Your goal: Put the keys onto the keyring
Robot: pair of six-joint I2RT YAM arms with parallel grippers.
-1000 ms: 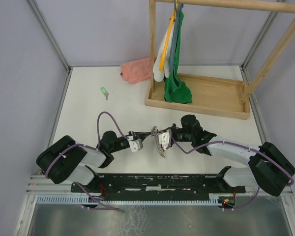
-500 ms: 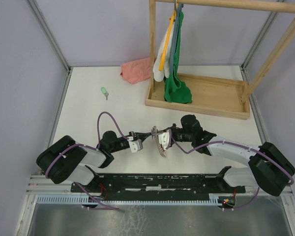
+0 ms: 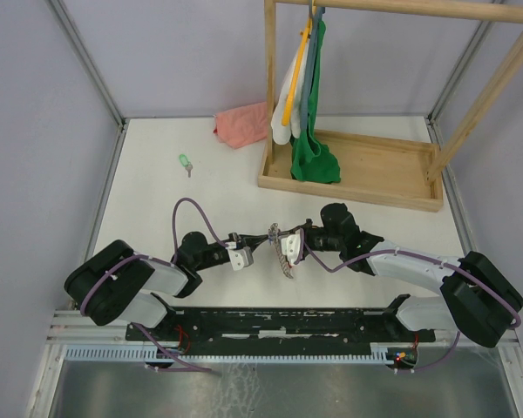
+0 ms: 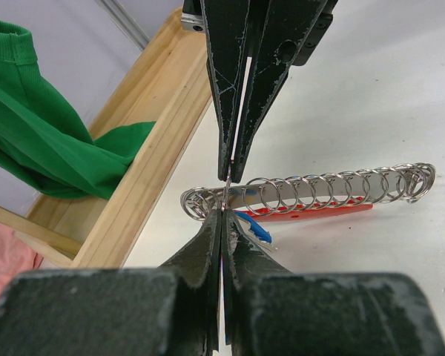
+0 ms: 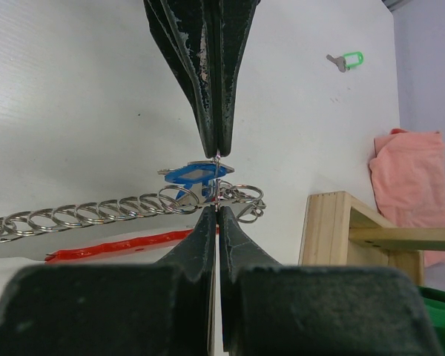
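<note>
**A:** How do the two hands stand?

**B:** The left gripper (image 4: 221, 216) is pressed tight shut, and so is the right gripper (image 5: 216, 211). They point straight at each other, tips nearly touching.

**A:** Where is the keyring from there?

**B:** The ring end of the keyring (image 4: 311, 191) sits right between the two tips, and each pair of fingers nips a thin bit of its wire. In the left wrist view the chain of small rings trails off to the right of that gripper's tip, with the red strap (image 4: 322, 215) just below it.

**A:** And the keys?

**B:** The blue key (image 5: 193, 174) is at the ring and touching it, just ahead of the right gripper's tip and close under the left gripper's. I cannot tell whether it is threaded on. The green key (image 3: 186, 163) lies alone on the table (image 3: 157, 200), well apart from both grippers and far out ahead of the right one, towards the pink cloth (image 3: 241, 124).
</note>
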